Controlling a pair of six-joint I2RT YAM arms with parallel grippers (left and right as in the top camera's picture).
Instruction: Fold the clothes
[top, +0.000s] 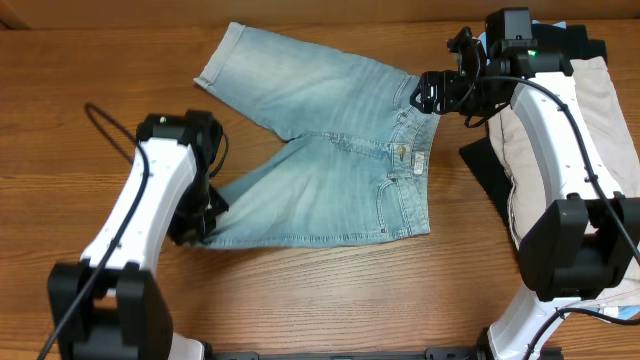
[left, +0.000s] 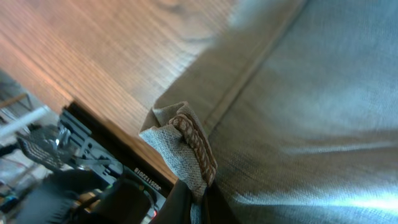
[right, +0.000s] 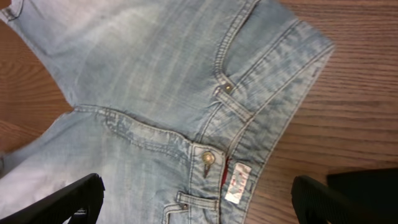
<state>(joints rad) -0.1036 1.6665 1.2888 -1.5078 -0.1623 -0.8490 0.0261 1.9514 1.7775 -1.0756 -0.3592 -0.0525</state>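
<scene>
left fingers clenched on denim shorts, right fingers spread wide above them, beige garment beside

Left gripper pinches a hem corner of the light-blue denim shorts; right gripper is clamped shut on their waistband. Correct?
No: the right gripper is open; the right wrist view shows its jaws spread wide over the waistband of the light-blue denim shorts. The rest holds.

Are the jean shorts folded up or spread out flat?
Spread out. The denim shorts lie flat, both legs splayed apart, waistband button showing; one hem corner is pinched up.
</scene>
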